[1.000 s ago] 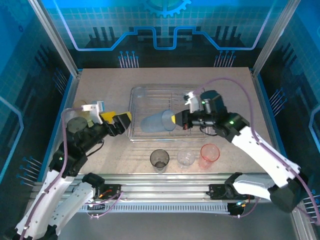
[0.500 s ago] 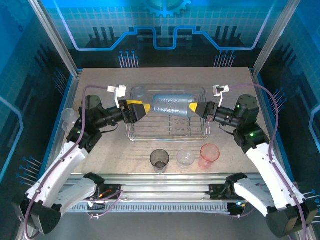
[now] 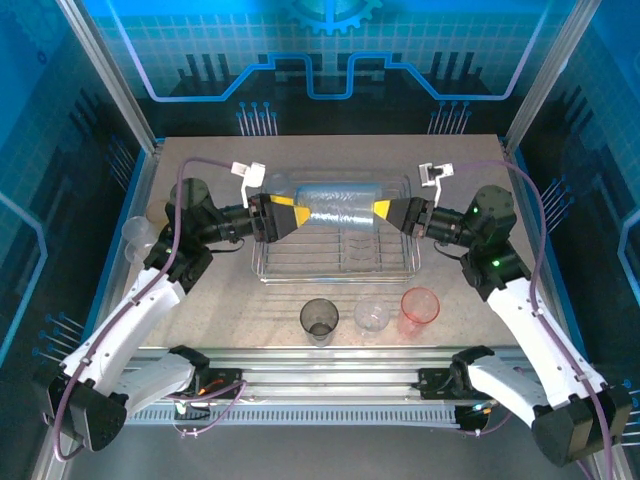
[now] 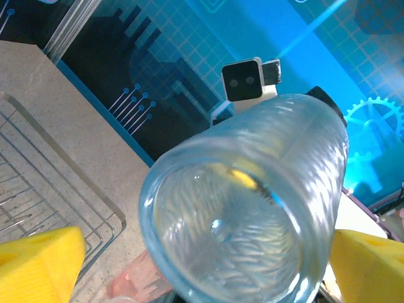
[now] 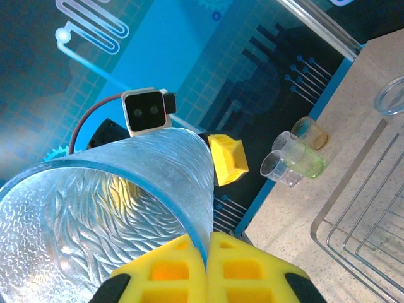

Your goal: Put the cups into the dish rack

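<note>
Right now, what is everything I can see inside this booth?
dish rack: one, silver wire, table centre
pale blue cup: one, held sideways over the rack
grey cup: one, smoky, in front of the rack
clear cup: one, right of it
pink-red cup: one, rightmost of that row
amber cup: one, table's left edge
yellow-green cup: one, beside it
small clear cup: one, same cluster
table: one, speckled beige
left gripper: open, yellow fingers flanking the blue cup's end
right gripper: shut on the blue cup's rim
</note>
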You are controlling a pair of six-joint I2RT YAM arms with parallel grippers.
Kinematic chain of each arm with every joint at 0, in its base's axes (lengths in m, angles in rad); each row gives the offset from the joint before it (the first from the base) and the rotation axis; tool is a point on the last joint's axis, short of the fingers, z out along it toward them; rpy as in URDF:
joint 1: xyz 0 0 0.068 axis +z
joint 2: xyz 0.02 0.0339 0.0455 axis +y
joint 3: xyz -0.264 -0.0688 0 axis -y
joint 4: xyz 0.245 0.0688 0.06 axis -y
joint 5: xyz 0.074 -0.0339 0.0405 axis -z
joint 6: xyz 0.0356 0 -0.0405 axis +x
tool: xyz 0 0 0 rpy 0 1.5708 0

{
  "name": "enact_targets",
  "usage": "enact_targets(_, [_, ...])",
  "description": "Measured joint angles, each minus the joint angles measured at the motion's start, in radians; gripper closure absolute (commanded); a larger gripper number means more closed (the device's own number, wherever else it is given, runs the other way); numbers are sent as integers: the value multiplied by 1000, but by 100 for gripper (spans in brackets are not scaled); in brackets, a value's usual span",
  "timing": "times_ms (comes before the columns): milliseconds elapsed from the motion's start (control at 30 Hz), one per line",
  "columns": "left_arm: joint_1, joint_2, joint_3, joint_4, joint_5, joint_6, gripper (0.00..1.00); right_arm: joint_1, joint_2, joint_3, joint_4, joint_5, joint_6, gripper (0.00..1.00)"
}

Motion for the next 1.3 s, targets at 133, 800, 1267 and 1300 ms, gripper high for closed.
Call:
enact_targets(133, [-4,2,0,33,17,-23,1,34,22,0,10,-2,3,100])
enact_targets(800, [-10,37,4,29,60,-61,29,47,55,-2,-7,34,-2,100])
enact_targets(1267, [-24,27,36,-169,-47,33,62,72,76,34,-214,145,-119,60])
enact_targets(1300, [-24,22,49,-216,-86,53,63,72,69,55,-291,204,-150,59])
